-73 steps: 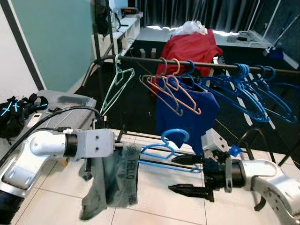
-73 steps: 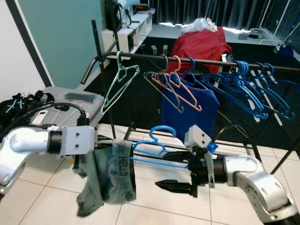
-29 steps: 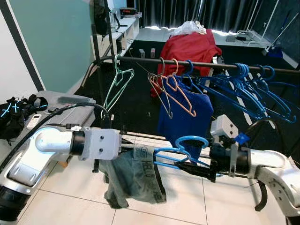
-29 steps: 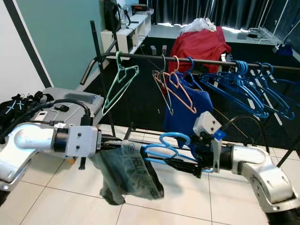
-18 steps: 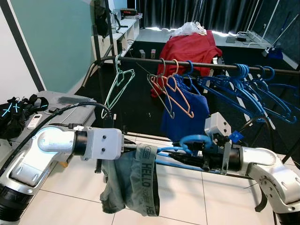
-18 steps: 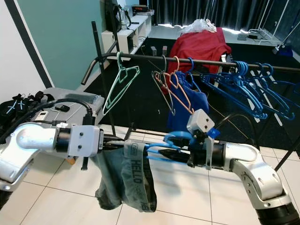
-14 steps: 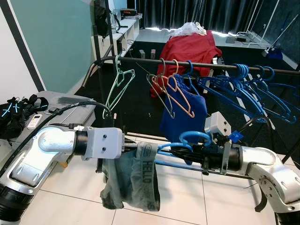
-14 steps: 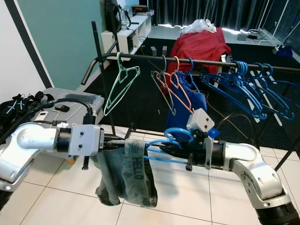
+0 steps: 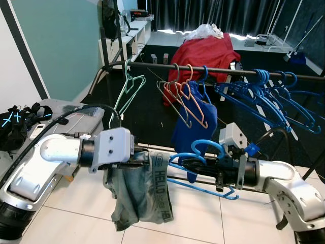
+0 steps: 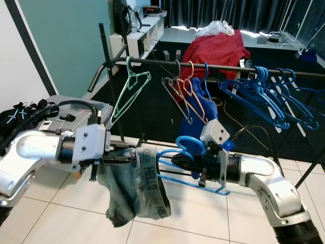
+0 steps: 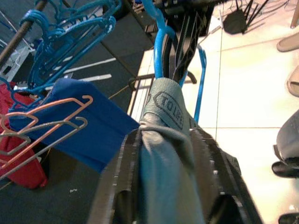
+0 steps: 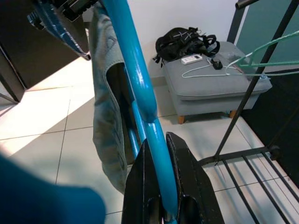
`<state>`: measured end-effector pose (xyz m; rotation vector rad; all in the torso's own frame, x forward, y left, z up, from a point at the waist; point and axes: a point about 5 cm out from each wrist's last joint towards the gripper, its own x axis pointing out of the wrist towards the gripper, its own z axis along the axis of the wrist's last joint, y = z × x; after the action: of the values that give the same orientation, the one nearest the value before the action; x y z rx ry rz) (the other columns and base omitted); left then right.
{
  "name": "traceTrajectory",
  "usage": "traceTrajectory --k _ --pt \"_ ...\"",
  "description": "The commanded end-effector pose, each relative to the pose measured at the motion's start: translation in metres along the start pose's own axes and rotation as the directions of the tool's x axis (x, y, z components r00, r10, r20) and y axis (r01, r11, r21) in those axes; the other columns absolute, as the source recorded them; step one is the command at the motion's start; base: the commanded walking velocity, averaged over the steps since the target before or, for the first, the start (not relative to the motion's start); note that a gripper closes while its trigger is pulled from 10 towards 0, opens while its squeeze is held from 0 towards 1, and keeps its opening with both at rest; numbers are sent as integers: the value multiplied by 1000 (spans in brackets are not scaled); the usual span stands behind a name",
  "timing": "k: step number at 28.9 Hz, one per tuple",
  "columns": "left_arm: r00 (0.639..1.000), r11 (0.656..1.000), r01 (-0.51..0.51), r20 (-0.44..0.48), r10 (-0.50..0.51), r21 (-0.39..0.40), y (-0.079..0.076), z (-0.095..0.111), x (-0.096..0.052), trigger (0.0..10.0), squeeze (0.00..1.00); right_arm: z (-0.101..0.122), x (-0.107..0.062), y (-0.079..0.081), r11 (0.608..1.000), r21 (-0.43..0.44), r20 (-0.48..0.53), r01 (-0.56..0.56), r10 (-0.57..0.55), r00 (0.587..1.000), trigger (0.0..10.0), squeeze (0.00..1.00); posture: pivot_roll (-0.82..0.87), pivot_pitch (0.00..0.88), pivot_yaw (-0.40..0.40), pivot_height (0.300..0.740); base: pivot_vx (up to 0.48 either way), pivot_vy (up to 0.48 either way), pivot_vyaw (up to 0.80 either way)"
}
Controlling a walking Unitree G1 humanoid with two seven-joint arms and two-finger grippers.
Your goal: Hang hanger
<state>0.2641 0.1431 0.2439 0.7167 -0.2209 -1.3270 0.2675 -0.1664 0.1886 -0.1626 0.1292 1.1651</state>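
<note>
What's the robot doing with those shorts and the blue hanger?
It is getting laundry ready to hang. The right gripper is pinched on a blue hanger, and the left gripper holds grey shorts by the waistband, draped over one end of it. The hanger is not on the clothes rail yet; other hangers and a blue shirt already hang there.

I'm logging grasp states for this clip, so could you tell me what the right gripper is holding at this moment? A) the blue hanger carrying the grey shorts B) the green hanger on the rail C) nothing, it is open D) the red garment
A: the right gripper is shut on the blue hanger, and the grey shorts are draped on that hanger, gripped at the waistband by the left gripper.
</note>
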Motion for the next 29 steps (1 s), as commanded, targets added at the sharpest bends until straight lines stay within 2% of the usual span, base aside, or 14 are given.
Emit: traceTrajectory --k 1,8,10,11,13,16,19,20,21,24,25,27,28,29 --pt "1000 1000 -5 -1 5 -14 4 0 -6 10000 1000 5 0 -4 999 -16 26 35 -35 999 0 0 -16 0 15 740 0 0 0" --pt "982 983 -167 74 173 -82 28 9 -38 10000 1000 7 -1 -5 998 -16 51 54 -54 997 0 0 -12 0 19 740 0 0 0" --pt "917 932 -334 178 356 -145 43 18 -71 10000 1000 16 -7 -7 998 -9 107 66 -64 992 0 0 -12 0 21 740 0 0 0" --pt "917 932 -334 178 356 -145 43 18 -71 10000 1000 16 -7 -7 998 -9 107 66 -64 992 0 0 -12 0 21 740 0 0 0" --pt "815 851 -465 258 519 -245 50 17 -102 10000 1000 29 -20 -5 999 -1 171 33 -32 985 0 0 -9 0 18 740 0 0 0" --pt "679 734 -561 295 673 -383 51 2 -124 10000 1000 44 -34 -6 1000 -15 230 20 -16 973 0 0 -13 0 25 740 0 0 0" --pt "679 734 -561 295 673 -383 51 2 -124 10000 1000 44 -34 -6 1000 -15 230 20 -16 973 0 0 -13 0 25 740 0 0 0" --pt "641 703 -559 308 703 -441 48 -5 -127 10000 1000 48 -36 -7 999 -24 248 27 -20 969 0 0 -13 0 24 740 0 0 0" --pt "656 699 -474 314 686 -535 33 -20 -115 10000 557 54 -38 -7 999 -35 266 30 -19 964 0 0 -15 0 25 740 0 0 0" --pt "656 699 -474 314 686 -535 33 -20 -115 10000 557 54 -38 -7 999 -35 266 30 -19 964 0 0 -15 0 25 740 0 0 0" --pt "678 697 -399 319 662 -596 20 -30 -103 10000 412 58 -38 -8 999 -42 277 31 -18 961 0 0 -17 0 22 740 0 0 0" --pt "678 697 -399 319 662 -596 20 -30 -103 10000 412 58 -38 -8 999 -42 277 31 -18 961 0 0 -17 0 22 740 0 0 0" --pt "719 697 -302 325 614 -650 1 -38 -79 10000 0 60 -37 -7 999 -48 283 24 -10 959 0 0 -15 0 17 740 0 0 0" --pt "719 697 -302 325 614 -650 1 -38 -79 10000 0 60 -37 -7 999 -48 283 24 -10 959 0 0 -15 0 17 740 0 0 0"
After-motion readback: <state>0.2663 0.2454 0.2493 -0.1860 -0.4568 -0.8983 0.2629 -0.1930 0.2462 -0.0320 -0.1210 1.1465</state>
